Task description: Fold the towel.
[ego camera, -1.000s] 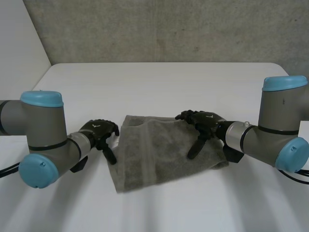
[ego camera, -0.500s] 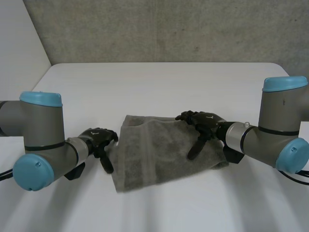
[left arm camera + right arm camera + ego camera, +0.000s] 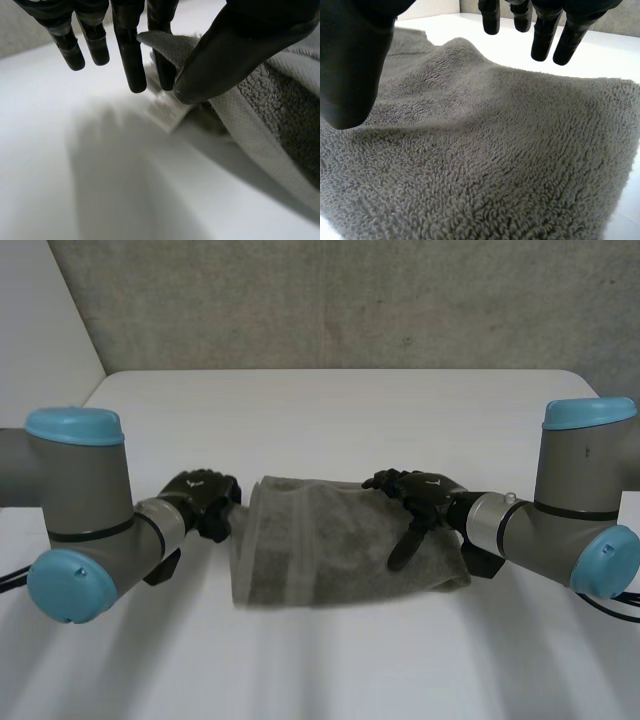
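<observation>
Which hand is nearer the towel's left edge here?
Left. The left hand is right at that edge, pinching the towel between its thumb and a finger. The right hand is over the towel's right half, fingers relaxed, away from the left edge.

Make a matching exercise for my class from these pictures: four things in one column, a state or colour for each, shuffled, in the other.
1. left hand
2. right hand
3. towel
4. table

a. white, under everything
b. open, over the towel
c. pinching the towel's edge
d. grey, lying on the table

Pairs: 1-c, 2-b, 3-d, 4-a
</observation>
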